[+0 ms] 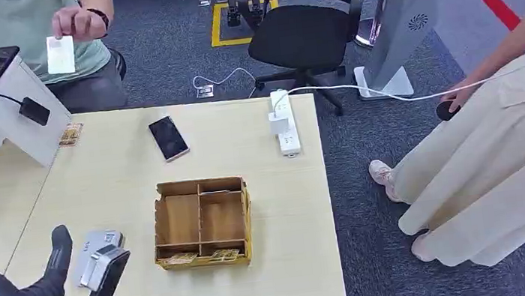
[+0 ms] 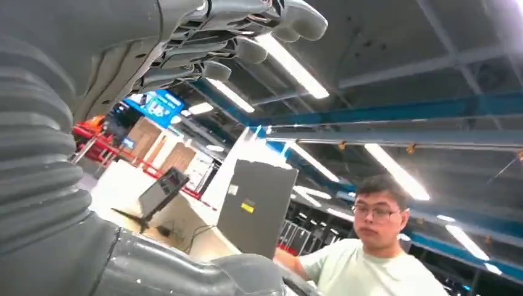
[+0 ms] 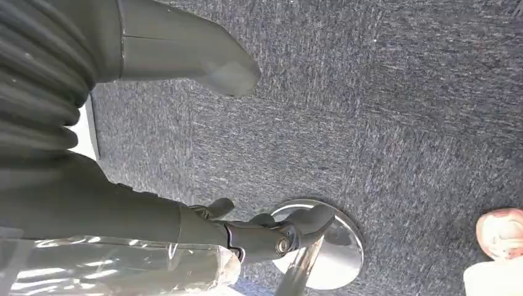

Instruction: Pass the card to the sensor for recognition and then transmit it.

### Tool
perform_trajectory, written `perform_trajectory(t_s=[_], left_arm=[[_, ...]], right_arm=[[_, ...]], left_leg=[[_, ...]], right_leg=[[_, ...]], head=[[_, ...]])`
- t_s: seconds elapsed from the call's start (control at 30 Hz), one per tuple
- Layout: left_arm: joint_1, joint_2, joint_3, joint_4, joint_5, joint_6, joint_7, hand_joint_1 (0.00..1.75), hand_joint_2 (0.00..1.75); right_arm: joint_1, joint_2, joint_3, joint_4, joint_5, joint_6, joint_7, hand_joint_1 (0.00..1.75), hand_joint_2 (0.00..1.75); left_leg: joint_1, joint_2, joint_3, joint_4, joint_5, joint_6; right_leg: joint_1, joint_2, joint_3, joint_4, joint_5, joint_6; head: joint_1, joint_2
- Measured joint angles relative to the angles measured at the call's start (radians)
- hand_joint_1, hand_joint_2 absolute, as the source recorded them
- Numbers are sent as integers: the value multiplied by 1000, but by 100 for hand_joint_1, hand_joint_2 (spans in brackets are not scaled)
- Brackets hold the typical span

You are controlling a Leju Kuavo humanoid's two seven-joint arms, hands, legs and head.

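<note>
Card [image 1: 60,54] printed, in person's hand [image 1: 78,23]; left hand [image 1: 71,273] fingers released; right hand [image 3: 203,61] fingers released.

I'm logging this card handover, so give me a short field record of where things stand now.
card: white, held up by a person's hand, card at
left robot hand: holds nothing, raised over the table's near-left edge
sensor: grey device on the table, near the left robot hand
right robot hand: empty, hanging above carpet
cardboard tray: mid-table

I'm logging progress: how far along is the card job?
The handover doesn't look done yet: a seated person holds the white card. The left hand is raised, empty, near the card reader, and the right hand is empty over carpet. The card still has to be passed over.
</note>
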State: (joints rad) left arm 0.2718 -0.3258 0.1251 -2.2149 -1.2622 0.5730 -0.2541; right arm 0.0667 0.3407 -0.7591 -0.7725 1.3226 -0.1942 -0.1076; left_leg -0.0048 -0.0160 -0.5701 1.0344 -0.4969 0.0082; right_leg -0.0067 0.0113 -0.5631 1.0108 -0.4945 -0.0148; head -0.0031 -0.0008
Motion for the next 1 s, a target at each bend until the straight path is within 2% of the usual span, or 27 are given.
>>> perform_trajectory(t_s=[0.17,0.37,0.5,0.7,0.87,1.0], left_arm=[[-30,8,-13,27,-92,-29,16,0,175],[-74,21,-34,72,-207,-44,66,0,175],[-104,28,-44,96,-233,-50,86,0,175],[-184,52,-45,150,-248,-100,139,0,175],[-230,158,-41,188,-248,-125,218,0,175],[-243,193,-40,203,-248,-126,227,0,175]], right_arm=[[-11,0,0,5,18,5,-2,0,175],[-21,0,0,14,47,7,-6,0,175],[-27,0,0,21,60,9,-7,0,175],[-44,0,0,36,111,18,-16,0,175],[-60,-2,-5,57,141,17,-24,0,175],[-65,-3,-8,65,142,17,-24,0,175]], left_leg=[[0,0,0,0,0,0],[0,0,0,0,0,0],[0,0,0,0,0,0],[0,0,0,0,1,0],[0,0,1,0,1,0],[0,-1,0,0,1,0]], right_leg=[[0,0,0,0,0,0],[0,0,0,0,0,0],[0,0,0,0,0,0],[0,0,1,0,1,0],[0,0,1,1,1,0],[0,0,1,1,0,0]], head=[[0,0],[0,0],[0,0],[0,0],[-2,0],[-1,0]])
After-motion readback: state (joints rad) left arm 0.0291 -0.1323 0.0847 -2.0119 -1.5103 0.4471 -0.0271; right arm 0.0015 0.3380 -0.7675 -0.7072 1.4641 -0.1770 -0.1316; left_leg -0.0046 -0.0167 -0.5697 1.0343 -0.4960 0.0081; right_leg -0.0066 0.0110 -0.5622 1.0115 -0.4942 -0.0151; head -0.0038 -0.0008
